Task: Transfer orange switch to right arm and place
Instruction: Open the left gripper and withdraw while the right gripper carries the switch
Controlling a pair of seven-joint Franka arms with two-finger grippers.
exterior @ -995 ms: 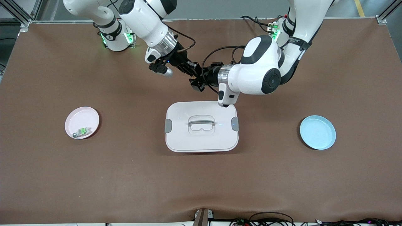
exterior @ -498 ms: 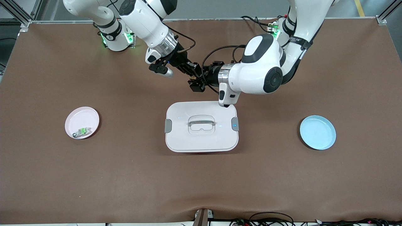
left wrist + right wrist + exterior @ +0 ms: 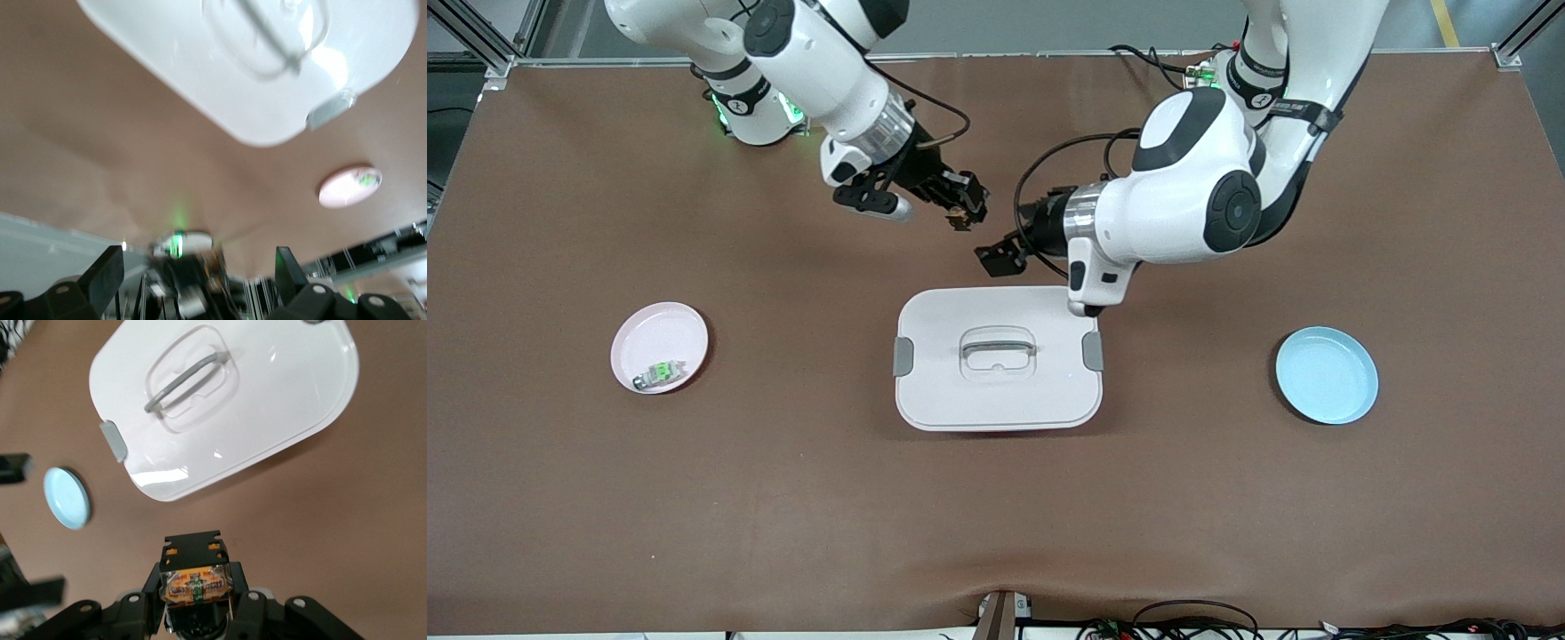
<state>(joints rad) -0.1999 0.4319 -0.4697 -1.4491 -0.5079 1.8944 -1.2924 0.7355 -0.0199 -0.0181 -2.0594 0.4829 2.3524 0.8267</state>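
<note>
My right gripper point(image 3: 961, 212) is shut on the orange switch point(image 3: 965, 218) and holds it in the air over the bare brown cloth. In the right wrist view the switch point(image 3: 197, 581) sits clamped between the two fingers, orange face showing. My left gripper point(image 3: 996, 258) is open and empty, just apart from the right gripper, over the cloth by the white box's edge. In the left wrist view my left gripper point(image 3: 199, 270) has its fingers wide apart, and the right gripper shows blurred between them with a bit of orange point(image 3: 215, 262).
A white lidded box point(image 3: 996, 391) with a grey handle lies at the table's middle. A pink plate point(image 3: 654, 329) holding a green-middled part point(image 3: 660, 373) is toward the right arm's end. A light blue plate point(image 3: 1326, 375) is toward the left arm's end.
The two grippers were together over the cloth; now they are apart. The right gripper has drawn back toward its own end with the switch, and the left gripper has opened and backed off.
</note>
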